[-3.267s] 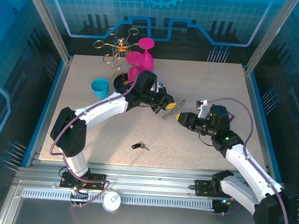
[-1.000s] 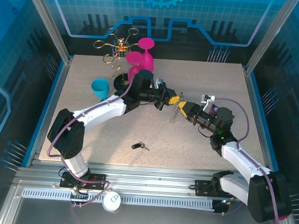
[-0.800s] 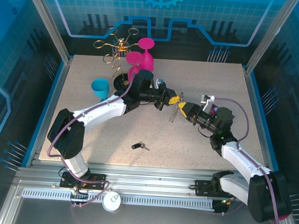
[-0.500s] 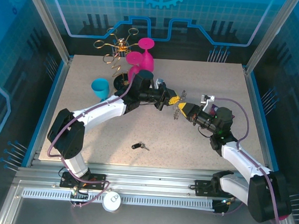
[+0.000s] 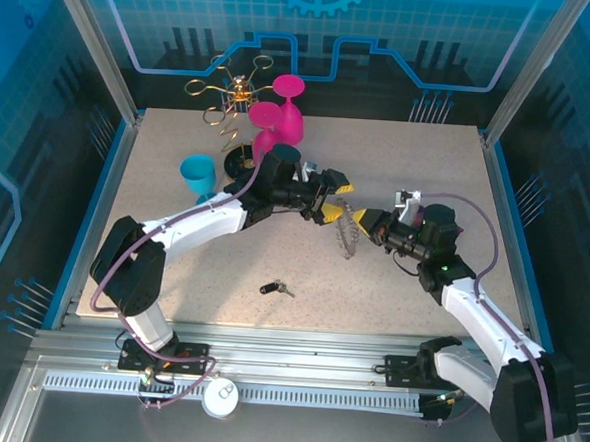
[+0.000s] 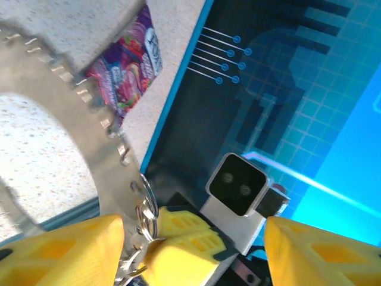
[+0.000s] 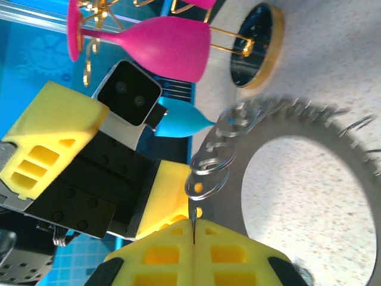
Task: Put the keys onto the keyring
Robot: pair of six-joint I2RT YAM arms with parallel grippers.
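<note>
The keyring, a dark ring fringed with silvery links, hangs above the table centre. My right gripper is shut on its rim. In the right wrist view the shut yellow fingers pinch a thin metal edge of the keyring below its small split rings. My left gripper stands open just left of the ring, its jaws either side of the right gripper's tips. From the left wrist, the keyring curves past the left finger. The keys, black-headed, lie on the table nearer the front.
At the back left stand a gold wire rack on a round base, pink goblets and a blue cup. A purple wrapper lies near the table's blue edge. Blue-railed edges bound the table.
My left gripper has opened and let go of the keyring. The ring now hangs lower from the shut right gripper alone. The keys have not moved.
</note>
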